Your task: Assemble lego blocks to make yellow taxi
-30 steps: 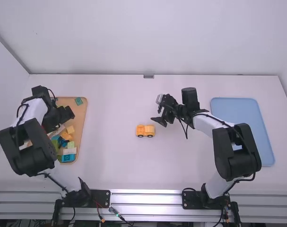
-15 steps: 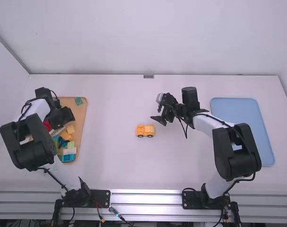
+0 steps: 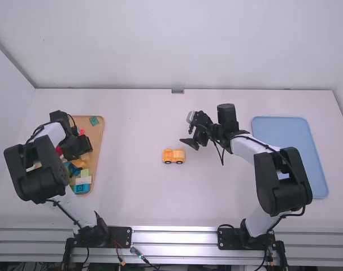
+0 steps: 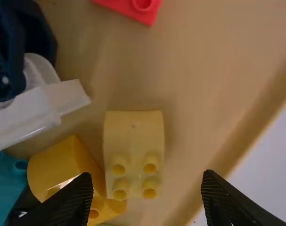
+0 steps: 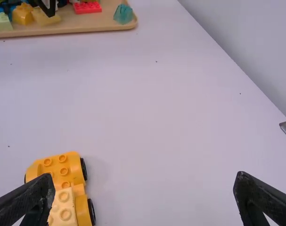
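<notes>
My left gripper [image 3: 86,151] is low over the wooden tray. In the left wrist view that gripper [image 4: 147,190] is open, its fingers on either side of a pale yellow block [image 4: 133,141] with studs. An orange-yellow curved block [image 4: 69,172] lies beside this block, partly behind a finger. The partly built taxi [image 3: 173,156], orange with black wheels and a lighter yellow block on one end, stands mid-table. My right gripper [image 3: 192,143] is above the table, just beyond and right of the taxi. In the right wrist view this gripper [image 5: 145,188] is open and empty, the taxi [image 5: 62,174] near one finger.
The wooden tray [image 3: 98,135] at the left also holds a red block [image 4: 150,14], a white piece [image 4: 39,106], a teal block [image 4: 6,183] and several others. A blue tray [image 3: 295,141] lies at the right. A wall [image 5: 241,37] rises behind the table.
Over the wooden tray, my left gripper has moved slightly right and toward the camera, uncovering a red block near the tray's far part. The right arm and the taxi have stayed in place.
</notes>
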